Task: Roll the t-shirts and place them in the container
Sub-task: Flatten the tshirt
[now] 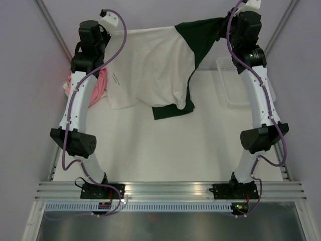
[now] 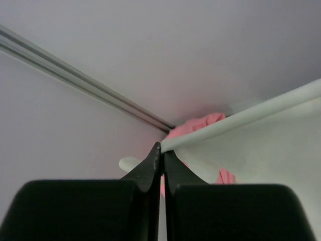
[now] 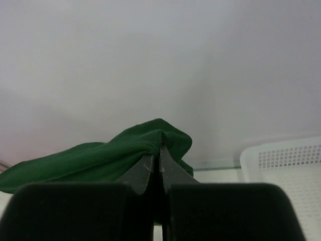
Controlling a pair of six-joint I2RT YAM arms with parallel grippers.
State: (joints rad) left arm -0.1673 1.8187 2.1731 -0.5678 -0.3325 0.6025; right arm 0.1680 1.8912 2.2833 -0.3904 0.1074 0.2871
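**One tee held up: lay it flat before rolling**

Nearest the arms, the lower part of one garment hangs at the table (image 1: pixel 170 150). The white t-shirt (image 1: pixel 150 65) hangs as a broad sheet with small lettering near its left side. Its own dark green sleeve pokes out beneath its lower right corner. Left of it, against the left wall, a pink t-shirt (image 1: pixel 99 83) lies bunched. On the right, a white mesh basket (image 1: pixel 231 85) sits beside the right arm.

Farther back and higher, both arms are raised. The left gripper (image 2: pixel 161 150) has its jaws pinched tight on the taut top edge of the white t-shirt. The right gripper (image 3: pixel 160 153) is likewise clamped, holding the dark green sleeve of the same t-shirt. The white cloth joins the green one, as the two are parts of one t-shirt.

The step in hand looks like spreading a shirt before rolling it. To do that well, I would keep both pinches firm and draw the arms apart only until the cloth is taut. The hems can then drag toward the near side, so the fabric lays down flat, without creases. Only one tee is held, so nothing needs separating first.
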